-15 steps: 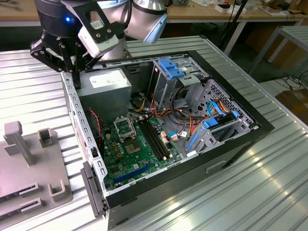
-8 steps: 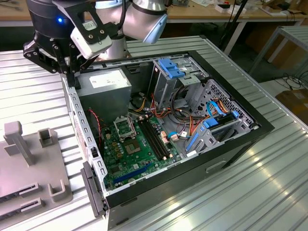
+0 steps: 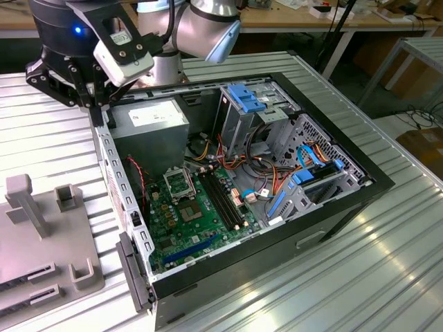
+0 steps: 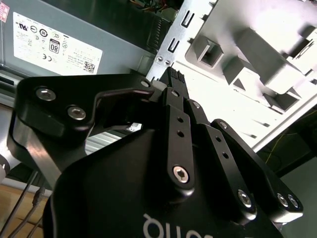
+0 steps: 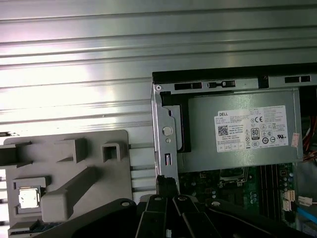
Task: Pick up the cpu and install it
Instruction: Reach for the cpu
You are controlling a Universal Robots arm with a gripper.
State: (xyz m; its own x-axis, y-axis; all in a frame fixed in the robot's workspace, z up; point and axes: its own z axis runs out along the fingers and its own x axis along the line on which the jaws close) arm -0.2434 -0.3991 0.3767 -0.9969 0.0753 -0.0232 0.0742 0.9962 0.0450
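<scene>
First wrist view: cpu (image 5: 28, 198) sits in grey fixture (image 5: 116, 198) pocket; gripper (image 5: 167, 186) fingertips pressed together, empty, over computer case (image 5: 158, 124) edge by power supply (image 5: 203, 124)

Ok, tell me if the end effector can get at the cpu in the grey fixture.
Probably yes: the cpu lies uncovered in an open pocket of the fixture, with nothing over it, and the end effector hangs nearby.
</scene>
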